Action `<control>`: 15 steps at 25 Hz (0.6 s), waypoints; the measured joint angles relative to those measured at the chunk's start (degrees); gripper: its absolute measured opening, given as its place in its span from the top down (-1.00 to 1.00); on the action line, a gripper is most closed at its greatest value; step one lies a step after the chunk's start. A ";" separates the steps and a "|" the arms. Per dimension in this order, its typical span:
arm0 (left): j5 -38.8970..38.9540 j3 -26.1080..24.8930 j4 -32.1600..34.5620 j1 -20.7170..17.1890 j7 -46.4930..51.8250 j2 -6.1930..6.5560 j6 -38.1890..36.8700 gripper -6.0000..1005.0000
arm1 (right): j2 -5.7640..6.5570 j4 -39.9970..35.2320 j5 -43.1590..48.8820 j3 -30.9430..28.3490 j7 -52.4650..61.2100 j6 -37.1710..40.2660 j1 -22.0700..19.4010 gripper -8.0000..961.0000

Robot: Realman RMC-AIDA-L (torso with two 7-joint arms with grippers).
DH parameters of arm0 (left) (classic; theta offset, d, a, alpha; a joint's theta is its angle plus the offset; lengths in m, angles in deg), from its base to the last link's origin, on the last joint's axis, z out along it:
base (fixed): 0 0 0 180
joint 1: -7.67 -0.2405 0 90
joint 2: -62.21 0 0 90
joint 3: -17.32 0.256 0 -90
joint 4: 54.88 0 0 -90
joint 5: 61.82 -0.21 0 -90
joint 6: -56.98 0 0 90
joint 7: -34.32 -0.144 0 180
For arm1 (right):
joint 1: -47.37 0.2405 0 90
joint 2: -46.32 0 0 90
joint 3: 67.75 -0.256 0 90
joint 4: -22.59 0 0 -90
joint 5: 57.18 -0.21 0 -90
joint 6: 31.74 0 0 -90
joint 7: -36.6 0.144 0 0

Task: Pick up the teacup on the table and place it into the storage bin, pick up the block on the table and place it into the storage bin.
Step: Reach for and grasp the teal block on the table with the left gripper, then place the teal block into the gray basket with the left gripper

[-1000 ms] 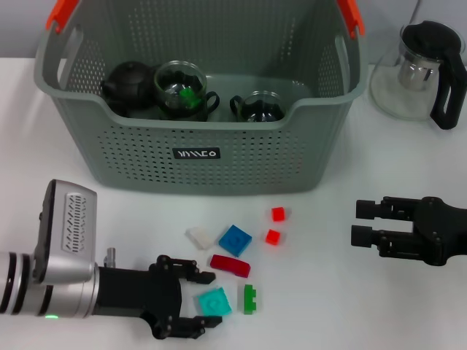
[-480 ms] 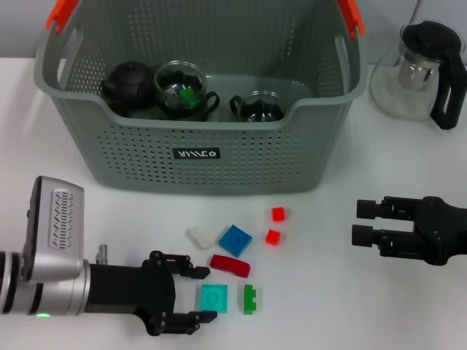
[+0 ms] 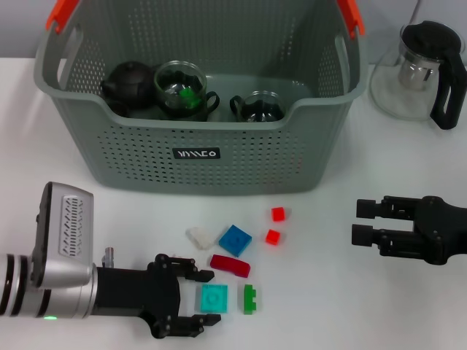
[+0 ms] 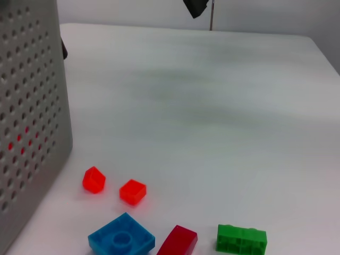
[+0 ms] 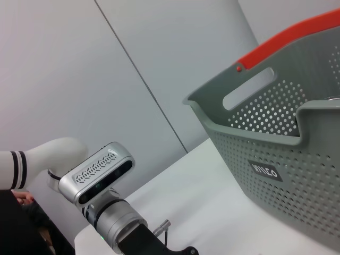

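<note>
The storage bin (image 3: 197,122), a grey-green perforated basket, stands at the back of the white table. Two glass teacups (image 3: 182,91) (image 3: 259,107) and a black teapot (image 3: 128,82) lie inside it; I see no teacup on the table itself. Loose blocks lie in front of the bin. My left gripper (image 3: 203,299) is low at the front left, open, with its fingertips either side of the near edge of a teal block (image 3: 213,298). My right gripper (image 3: 363,222) hovers open at the right, holding nothing. The left wrist view does not show the teal block.
Around the teal block lie a green block (image 3: 250,298), a dark red block (image 3: 230,265), a blue block (image 3: 235,240), a white block (image 3: 198,235) and two small red blocks (image 3: 278,214) (image 3: 273,236). A glass pitcher (image 3: 419,69) with a black handle stands at the back right.
The left arm drew back to the left, then came forward again toward the teal block. The teal block turned from tilted to square. The right arm has not moved.
</note>
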 joint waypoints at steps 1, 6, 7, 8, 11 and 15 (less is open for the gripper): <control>-0.01 0.11 0.00 0.01 -0.01 0.00 0.13 -0.31 | 0.00 0.00 0.00 -0.02 0.00 0.00 0.01 -0.46; -0.14 0.35 0.20 0.17 0.59 0.07 1.26 -0.24 | 0.00 0.00 0.04 -0.24 0.00 0.00 0.16 -0.46; -0.13 0.34 0.22 0.18 0.60 0.08 1.34 -0.22 | 0.00 0.00 0.05 -0.26 0.00 0.00 0.18 -0.46; 0.02 0.28 0.25 0.18 0.61 0.08 1.36 -0.20 | 0.00 0.00 0.06 -0.26 0.00 0.00 0.21 -0.46; 0.40 0.17 0.52 0.19 0.83 0.12 1.02 -0.13 | 0.00 0.00 0.05 -0.34 0.01 0.00 0.19 -0.46; 0.49 0.00 1.54 0.37 2.58 0.21 -0.19 0.10 | 0.00 0.00 0.03 -0.48 0.07 0.00 0.17 -0.46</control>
